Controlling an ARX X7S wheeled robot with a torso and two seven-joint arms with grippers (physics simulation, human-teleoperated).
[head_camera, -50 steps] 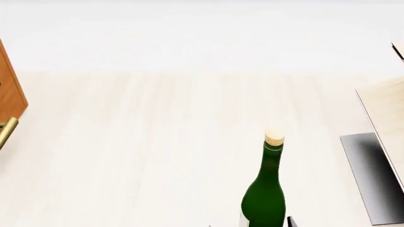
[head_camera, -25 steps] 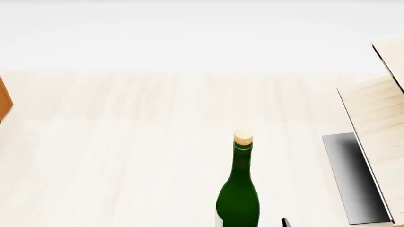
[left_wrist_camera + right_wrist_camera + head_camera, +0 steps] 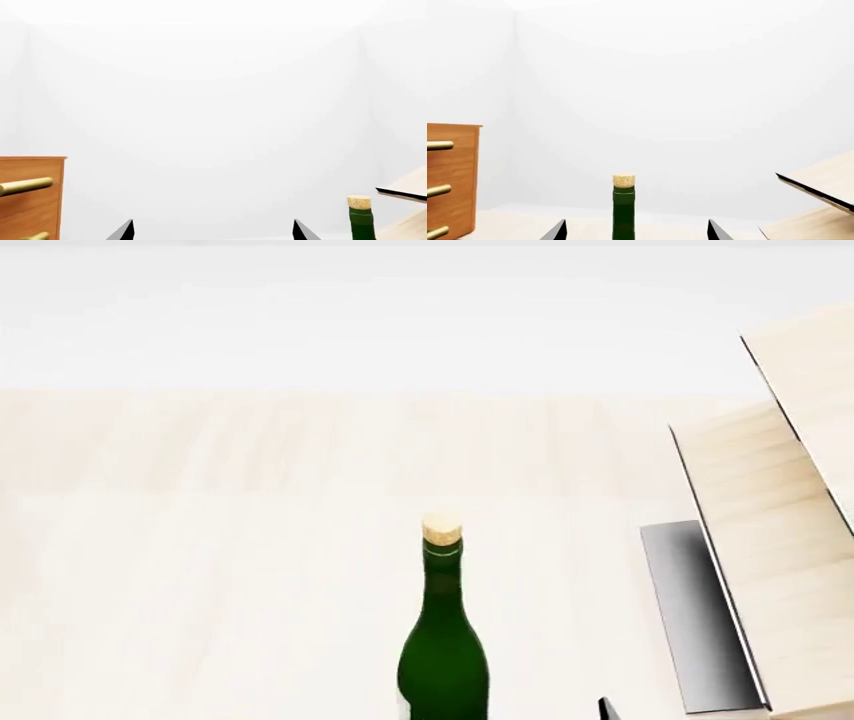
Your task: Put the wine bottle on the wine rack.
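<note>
Your right end effector (image 3: 636, 231) shows only two dark fingertips at the lower edge of the right wrist view, set apart, with the neck of the wine bottle (image 3: 442, 660) rising between them in line of sight; no contact with the glass is visible. The left end effector (image 3: 213, 231) is likewise spread and carries nothing, with the bottle off to one side of it. The bottle stands upright on the desk (image 3: 200, 540), cork up. Over the last second the head view has swung: the bottle has shifted from right of centre to the centre of that view, the wooden cabinet (image 3: 450, 180) has left it, and far more of the wine rack (image 3: 774, 530) now shows at the right edge, its slanted boards above the grey base. Treat this as alignment only. The bottle is not yet gripped and stands near the rack but apart from it. Judge the next step to be closing the right end effector on the bottle, low enough to keep it stable
</note>
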